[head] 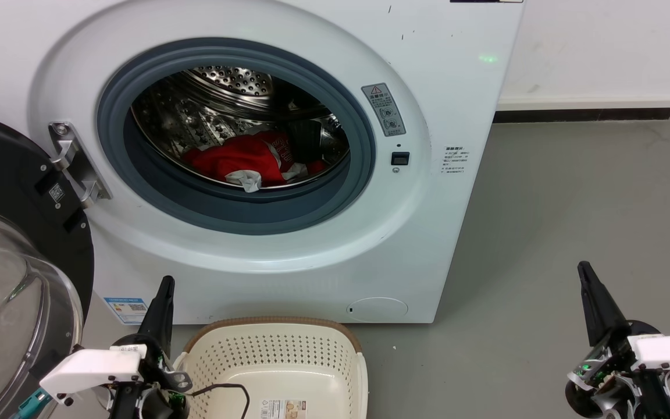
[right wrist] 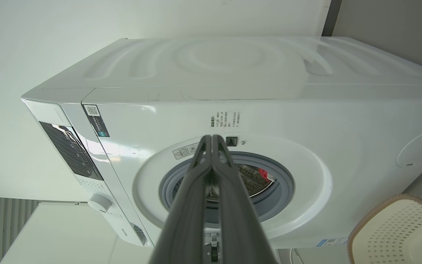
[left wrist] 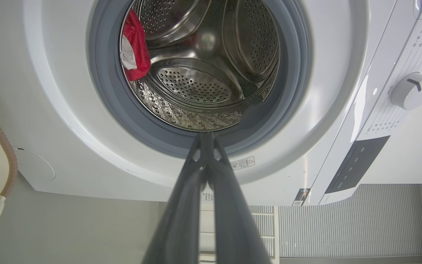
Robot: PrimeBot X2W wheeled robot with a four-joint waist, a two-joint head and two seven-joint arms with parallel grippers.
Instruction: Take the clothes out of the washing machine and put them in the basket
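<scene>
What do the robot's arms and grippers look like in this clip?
The left gripper and right gripper each have two long, dark, tapering fingers on a white angular wrist housing. A thin black cable loops from the left wrist; a small green light glows at the right.

The washing machine [head: 288, 279] is white, with a grey ring [head: 236, 215] round its hole. The drum [head: 230, 81] inside is shiny silver with lots of little dots. The clothes [head: 236, 160] are red with a bit of white. The basket [head: 277, 355] is cream with rows of small holes and a brown rim. The floor [head: 573, 203] is grey. The left claw [head: 166, 283] and right claw [head: 585, 269] are black.
</scene>
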